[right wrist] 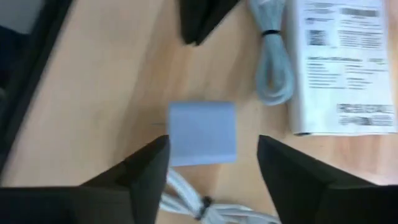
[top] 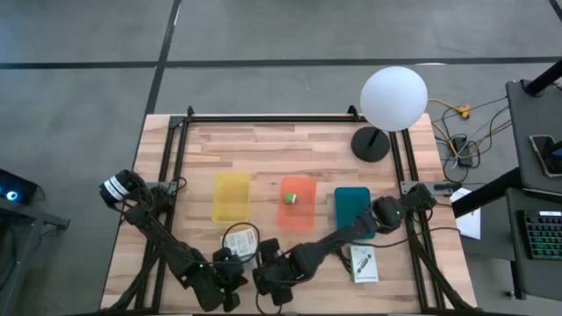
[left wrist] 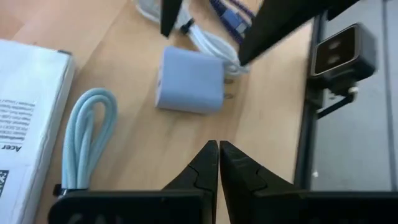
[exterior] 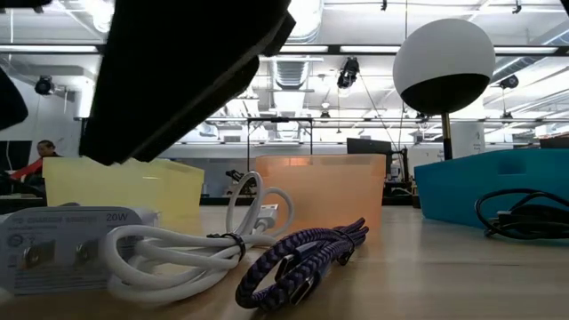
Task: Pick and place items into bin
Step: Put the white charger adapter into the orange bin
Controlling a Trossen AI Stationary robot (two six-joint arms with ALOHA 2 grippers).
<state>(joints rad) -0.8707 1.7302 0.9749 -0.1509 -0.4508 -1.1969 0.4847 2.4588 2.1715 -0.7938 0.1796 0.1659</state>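
Observation:
A pale-purple cube [right wrist: 202,132] with a white cord [right wrist: 186,190] lies flat on the table near its near edge. My right gripper [right wrist: 211,155] is open and hovers over the cube, one finger to each side of it, apart from it. My left gripper [left wrist: 217,155] is shut and points at the same cube [left wrist: 189,87] from the other side, a little short of it. A white printed box [right wrist: 345,68] and a pale coiled cord [right wrist: 273,62] lie beside the cube. A purple cord [exterior: 302,262] and a black cord [exterior: 524,213] rest on the table.
Three bins stand in a row mid-table: yellow [top: 231,197], orange [top: 297,203] with a small green cube [top: 290,198] inside, and teal [top: 353,211]. A white card [top: 362,263] lies toward the table's right. A globe lamp [top: 393,98] stands at the far right corner.

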